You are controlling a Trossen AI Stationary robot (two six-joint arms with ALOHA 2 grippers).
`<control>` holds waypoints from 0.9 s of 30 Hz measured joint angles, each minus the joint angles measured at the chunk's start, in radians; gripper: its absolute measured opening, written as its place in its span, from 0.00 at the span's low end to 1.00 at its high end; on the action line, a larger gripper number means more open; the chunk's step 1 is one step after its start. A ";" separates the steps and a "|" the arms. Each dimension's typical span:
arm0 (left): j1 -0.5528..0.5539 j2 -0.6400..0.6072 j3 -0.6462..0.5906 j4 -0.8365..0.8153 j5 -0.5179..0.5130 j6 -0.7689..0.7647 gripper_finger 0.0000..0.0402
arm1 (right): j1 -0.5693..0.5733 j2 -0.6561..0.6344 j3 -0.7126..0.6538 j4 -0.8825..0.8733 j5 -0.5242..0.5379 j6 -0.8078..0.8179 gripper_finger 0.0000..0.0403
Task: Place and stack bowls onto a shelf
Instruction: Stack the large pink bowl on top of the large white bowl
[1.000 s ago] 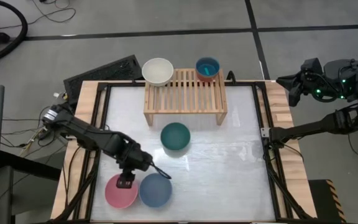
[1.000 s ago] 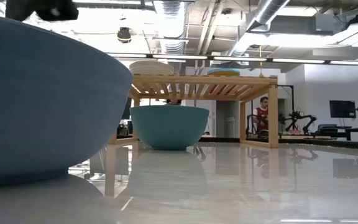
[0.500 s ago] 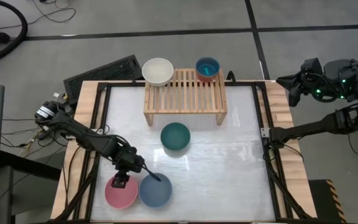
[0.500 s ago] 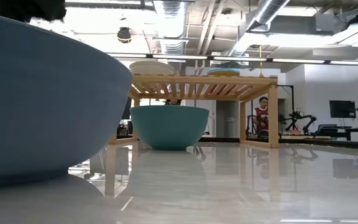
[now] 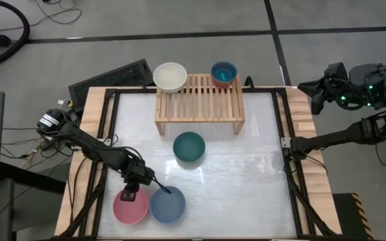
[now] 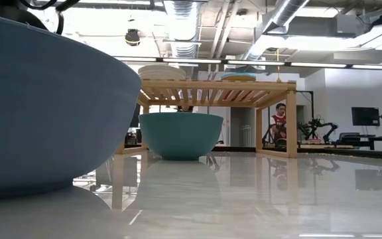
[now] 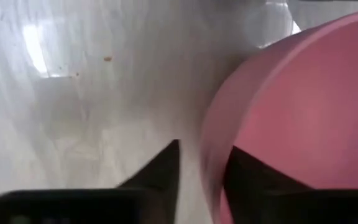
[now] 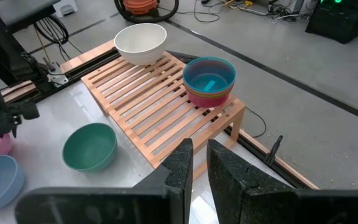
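Trouble brewing lower left: left gripper [image 7: 201, 171] is closing on the pink bowl's rim, one finger inside, one outside. That thin rim could slip and knock the blue bowl [image 5: 167, 205] touching it. Right gripper [image 8: 200, 163] waits off-table, nearly closed, empty.

My table [image 5: 246, 174], glossy white top: wooden shelf [image 5: 200, 100] at the far edge; dark green bowl [image 5: 189, 147] just before it; pink bowl [image 5: 130, 207] and slate blue bowl [image 5: 167, 205] side by side, seemingly touching, at my near left corner.

On the shelf: cream bowl [image 5: 170, 75]; stack of small bowls, teal uppermost [image 5: 224, 73].
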 joint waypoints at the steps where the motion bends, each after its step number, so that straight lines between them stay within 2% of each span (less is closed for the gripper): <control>1: 0.000 0.000 0.000 0.000 0.011 -0.012 0.15 | 0.000 0.000 0.000 0.000 0.000 0.000 0.19; 2: 0.000 0.000 0.000 0.000 0.022 -0.026 0.09 | 0.000 0.000 0.000 0.000 0.000 0.000 0.19; 4: 0.000 0.000 0.000 0.005 0.049 -0.061 0.03 | 0.000 0.000 0.000 0.000 0.000 0.000 0.19; 10: 0.000 0.000 0.032 -0.003 0.076 -0.159 0.00 | 0.000 0.000 0.000 0.000 0.000 0.000 0.19; 14: 0.000 -0.003 0.092 -0.071 0.076 -0.223 0.00 | 0.000 0.000 0.000 0.000 0.000 0.000 0.19; 22: 0.014 -0.003 0.319 -0.289 0.076 -0.386 0.00 | 0.000 0.000 0.000 0.000 0.000 0.000 0.19; 27: 0.080 -0.003 0.494 -0.430 -0.048 -0.476 0.00 | 0.000 0.000 0.000 0.000 0.000 0.000 0.19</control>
